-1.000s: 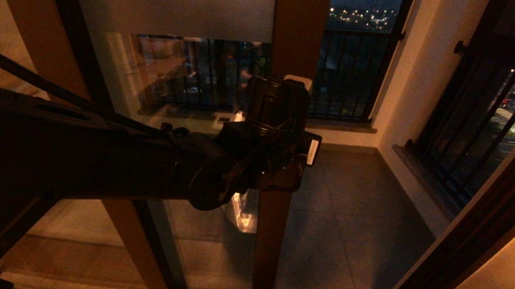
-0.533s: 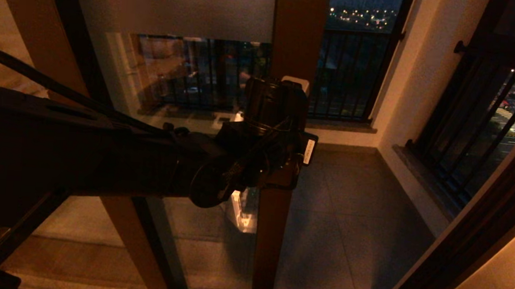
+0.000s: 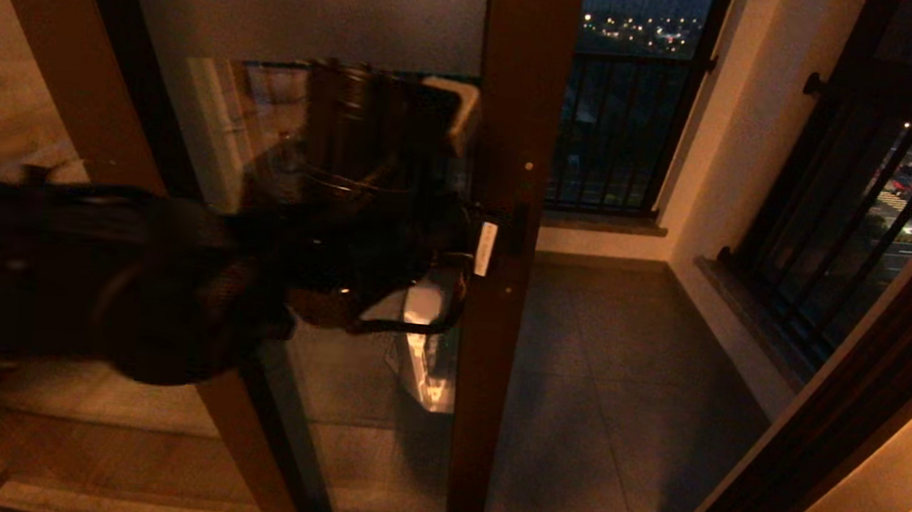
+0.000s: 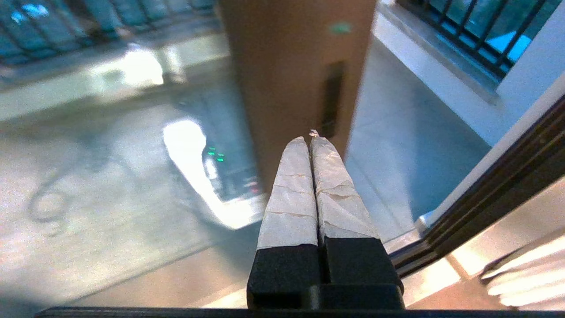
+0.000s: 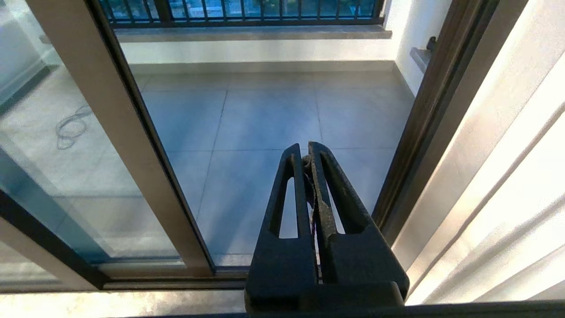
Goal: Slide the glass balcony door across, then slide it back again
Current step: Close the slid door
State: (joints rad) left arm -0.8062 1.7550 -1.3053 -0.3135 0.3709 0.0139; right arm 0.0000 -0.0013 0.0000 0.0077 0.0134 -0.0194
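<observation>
1. While the left hand (image 4: 311,140) is pressed shut on nothing, its taped tips lie just short of the door (image 3: 522,90) stile, with the dark handle (image 4: 332,99) slot at about 1 o'clock from the tips in the left wrist view.
2. Door: glass panel, brown frame, frosted band (image 3: 320,21) near the top; in the head view its stile runs upright from 12 to 6 o'clock through the centre, with the open gap to the balcony floor (image 3: 626,367) at 3 o'clock.
3. Long axis of stile and handle: vertical. Judged: the slide runs sideways across that axis, so the tips need a purchase on the handle or the stile edge.
4. Nearer arm: left. The right hand (image 5: 309,152), fingers together and empty, hangs parked low before the opening, well apart from the stile.
5. Hidden or unclear: the left arm is a dark blur covering the glass at 9 o'clock; contact between tips and stile cannot be told; no characters are legible on the band; the track is cut off at 6 o'clock.
</observation>
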